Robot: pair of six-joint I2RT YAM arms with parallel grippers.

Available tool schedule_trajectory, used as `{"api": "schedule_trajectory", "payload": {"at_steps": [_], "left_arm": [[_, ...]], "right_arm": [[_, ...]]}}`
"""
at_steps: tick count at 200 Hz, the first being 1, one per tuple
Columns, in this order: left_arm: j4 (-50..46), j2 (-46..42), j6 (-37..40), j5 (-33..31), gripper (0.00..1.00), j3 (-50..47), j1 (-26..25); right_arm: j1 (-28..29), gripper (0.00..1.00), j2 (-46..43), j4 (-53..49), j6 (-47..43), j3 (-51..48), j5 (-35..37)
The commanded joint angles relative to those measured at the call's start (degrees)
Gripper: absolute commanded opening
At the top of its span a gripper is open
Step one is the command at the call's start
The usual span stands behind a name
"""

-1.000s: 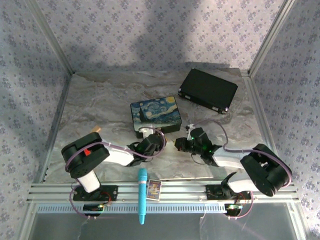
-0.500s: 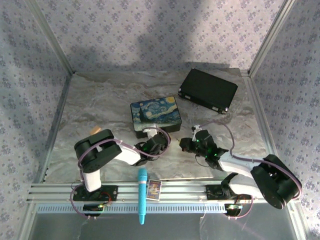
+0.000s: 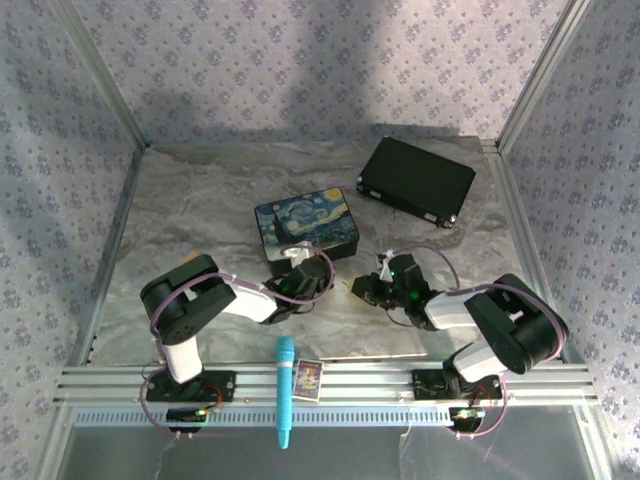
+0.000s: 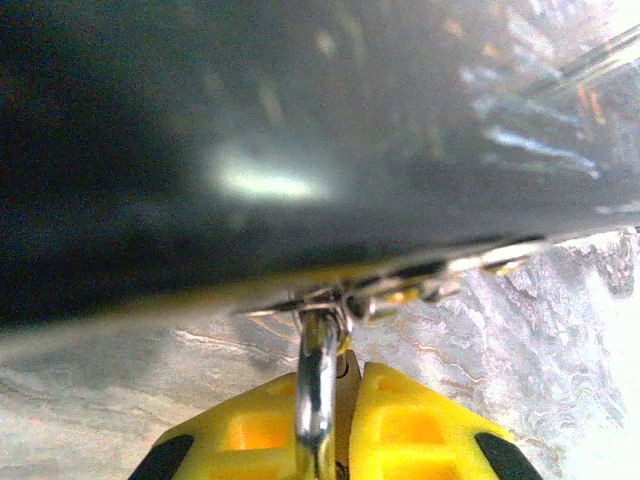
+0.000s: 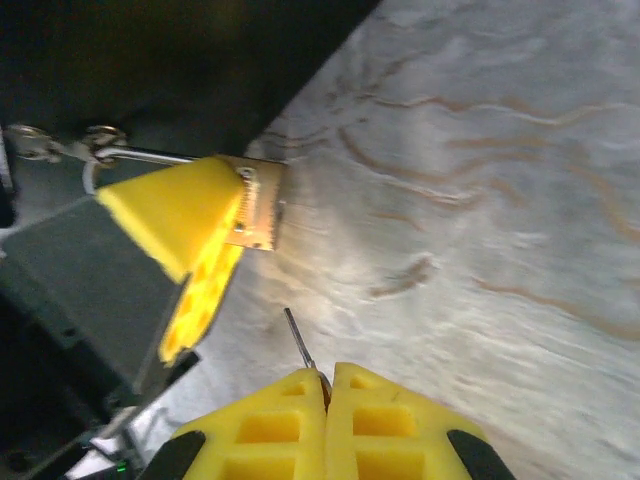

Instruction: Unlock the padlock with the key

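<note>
- Table (image 3: 200,220): one marbled surface, bare beneath and between the two tools.
- Black case (image 3: 416,178): one, flat, well beyond the right gripper and clear of the work.
- Starry-night tin (image 3: 305,225): one, directly ahead of the left gripper. In the left wrist view its dark wall stands close in front of the fingers.
- Cyan stick (image 3: 285,390): one, behind both tools at the near rail, with one small printed card (image 3: 308,378) just beside it.
- Left gripper (image 3: 300,278): one, fingers closed narrow, pinching the padlock. The silver shackle (image 4: 318,385) runs forward from between the pads to a metal fitting at the tin's lower edge.
- Right gripper (image 3: 358,288): one, fingers pressed together on the key, facing the left gripper across a short gap.
- Padlock (image 5: 258,205): one. In the right wrist view its brass body projects past the left gripper's yellow finger, ahead and to the left of the key tip, near but apart. Its long axis runs crosswise to the right gripper's approach. The keyway cannot be seen.
- Key (image 5: 298,338): one, with a thin blade protruding forward from the right gripper and angled slightly left.
- Judgement: the key's axis does not line up with the padlock body's axis. Insertion calls for swinging the blade into line with the body's free end before closing the gap. The right arm carries that move.
</note>
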Motion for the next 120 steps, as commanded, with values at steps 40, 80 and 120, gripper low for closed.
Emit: {"api": "schedule_trajectory", "payload": {"at_steps": [40,80,120], "left_arm": [[-2.0,-2.1,-5.9,6.4,0.0,-3.8,1.3],[8.8,-1.3,-5.6,12.1,0.0,-6.0,2.1],[10.1,-2.1,-6.2,13.1,0.0,-6.9,2.5]], "right_arm": [[-2.2,0.0,4.7,0.6,1.4,4.0,-6.1],[-3.1,0.0,10.4,8.4,5.8,4.8,-13.8],[-5.5,0.0,14.9,13.0,7.4,5.1,-18.7]]}}
